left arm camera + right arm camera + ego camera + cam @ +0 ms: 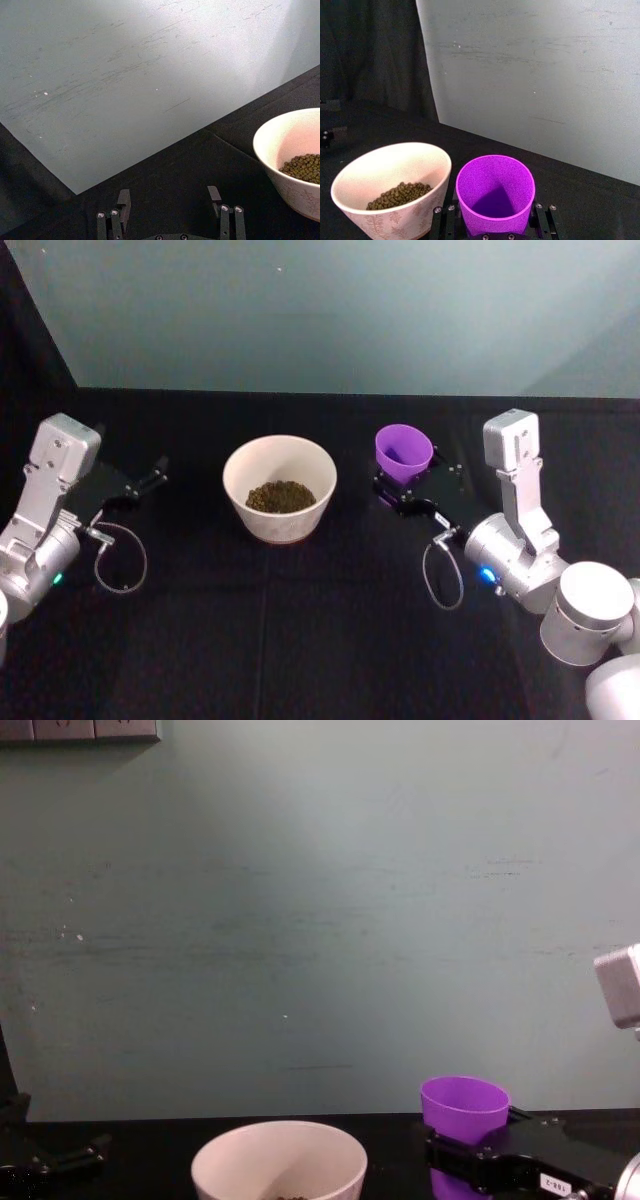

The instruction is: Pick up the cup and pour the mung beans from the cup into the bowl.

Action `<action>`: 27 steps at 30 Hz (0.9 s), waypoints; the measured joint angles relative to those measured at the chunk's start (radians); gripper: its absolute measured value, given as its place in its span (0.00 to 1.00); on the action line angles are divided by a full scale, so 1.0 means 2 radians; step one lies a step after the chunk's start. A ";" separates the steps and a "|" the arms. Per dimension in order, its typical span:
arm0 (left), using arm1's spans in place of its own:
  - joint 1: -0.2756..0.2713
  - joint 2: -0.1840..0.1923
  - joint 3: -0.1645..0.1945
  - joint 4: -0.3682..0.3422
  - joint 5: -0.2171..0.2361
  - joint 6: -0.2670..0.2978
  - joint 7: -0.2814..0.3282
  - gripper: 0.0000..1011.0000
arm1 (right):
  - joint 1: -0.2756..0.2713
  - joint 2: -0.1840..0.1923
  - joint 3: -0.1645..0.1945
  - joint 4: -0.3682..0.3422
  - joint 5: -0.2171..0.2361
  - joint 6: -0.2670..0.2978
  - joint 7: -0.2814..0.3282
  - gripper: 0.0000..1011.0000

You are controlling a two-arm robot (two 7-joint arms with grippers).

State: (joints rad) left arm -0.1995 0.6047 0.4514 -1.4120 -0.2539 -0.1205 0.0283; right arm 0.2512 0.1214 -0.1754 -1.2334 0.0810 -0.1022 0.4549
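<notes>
Right gripper grasping empty cup, mung beans in bowl, left gripper spread

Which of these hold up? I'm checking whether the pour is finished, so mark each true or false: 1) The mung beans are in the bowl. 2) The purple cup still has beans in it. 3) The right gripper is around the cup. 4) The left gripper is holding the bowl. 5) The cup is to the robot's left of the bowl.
1) True: the mung beans lie in the white bowl.
2) False: the purple cup looks empty inside.
3) True: the right gripper has a finger on each side of the cup.
4) False: the left gripper is open, apart from the bowl.
5) False: the cup is to the bowl's right.
</notes>
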 joint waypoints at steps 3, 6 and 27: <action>0.000 0.000 0.000 0.000 0.000 0.000 0.000 0.99 | 0.001 0.004 -0.005 0.001 0.000 0.000 -0.003 0.71; 0.000 0.000 0.000 0.000 0.000 0.000 0.000 0.99 | 0.001 0.009 -0.010 0.004 -0.003 0.002 -0.007 0.71; 0.000 0.000 0.000 0.000 0.000 0.000 0.000 0.99 | 0.015 0.030 -0.042 0.025 -0.008 -0.005 -0.027 0.71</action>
State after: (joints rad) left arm -0.1995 0.6047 0.4514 -1.4120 -0.2540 -0.1206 0.0283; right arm 0.2804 0.1806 -0.2589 -1.1836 0.0650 -0.1121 0.4014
